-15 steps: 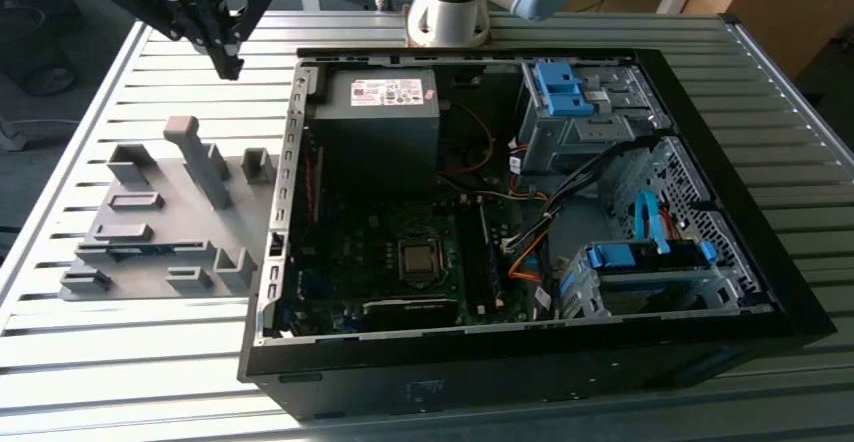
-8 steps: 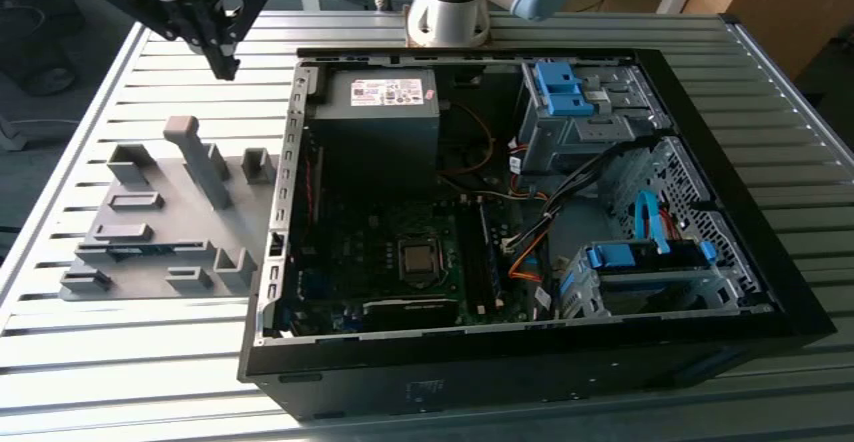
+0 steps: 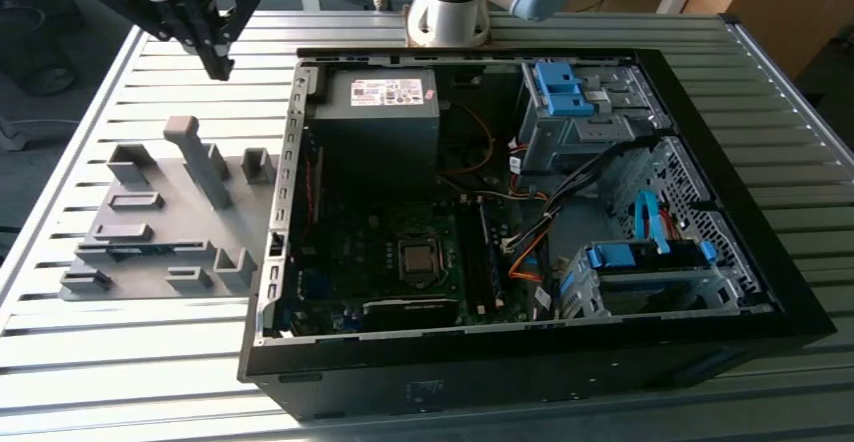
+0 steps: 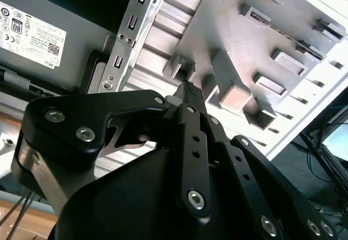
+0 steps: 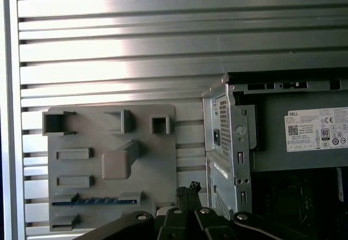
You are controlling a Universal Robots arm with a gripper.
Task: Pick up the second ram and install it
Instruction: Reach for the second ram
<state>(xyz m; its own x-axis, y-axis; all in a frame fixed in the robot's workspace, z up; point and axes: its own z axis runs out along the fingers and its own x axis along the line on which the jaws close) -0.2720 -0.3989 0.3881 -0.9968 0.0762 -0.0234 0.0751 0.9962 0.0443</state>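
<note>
the gripper (image 3: 218, 65) is held up above the bench (image 3: 120, 362), clear of the tray (image 3: 180, 227) and touching nothing. its fingers are brought together to a point, with nothing between them, as is seen in both wrist views (image 4: 188, 88) (image 5: 191, 187).

the ram (image 3: 144, 250) is found on the tray, set edge-on in a long slot near the tray's end farthest from the gripper; in the first wrist view it is shown as a thin blue strip (image 5: 95, 201). it is well apart from the gripper.

the open case (image 3: 534, 372) is laid just beside the tray on the bench, its power supply (image 3: 380, 112) nearest the tray's gripper end.
</note>
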